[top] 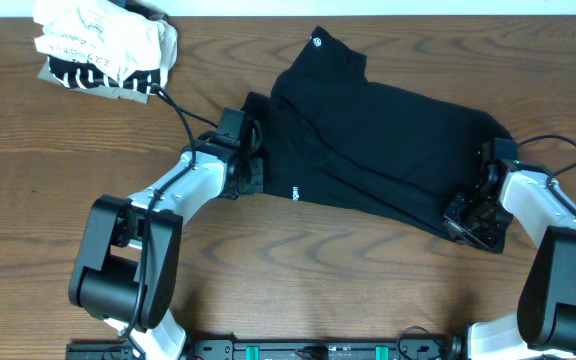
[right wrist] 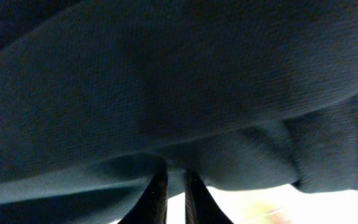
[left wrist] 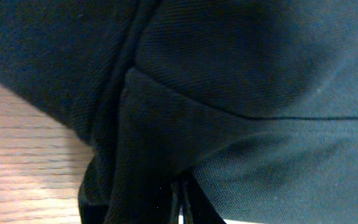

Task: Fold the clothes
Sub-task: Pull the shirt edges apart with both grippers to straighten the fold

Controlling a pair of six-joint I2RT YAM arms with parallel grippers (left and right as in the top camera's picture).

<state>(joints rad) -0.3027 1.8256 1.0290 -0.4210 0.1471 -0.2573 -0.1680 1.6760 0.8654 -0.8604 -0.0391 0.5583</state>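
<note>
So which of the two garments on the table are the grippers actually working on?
The spread-out black shirt, with a gripper at each end. The white folded bundle with black lettering sits apart at the far left corner, untouched.

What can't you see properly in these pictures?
- Left pincer: tips buried in the black shirt in the left wrist view.
- Right pincer: dark and close up in the right wrist view; cloth hides what it pinches.
- White bundle: cut off by the overhead view's top edge, lettering too small to read.
</note>
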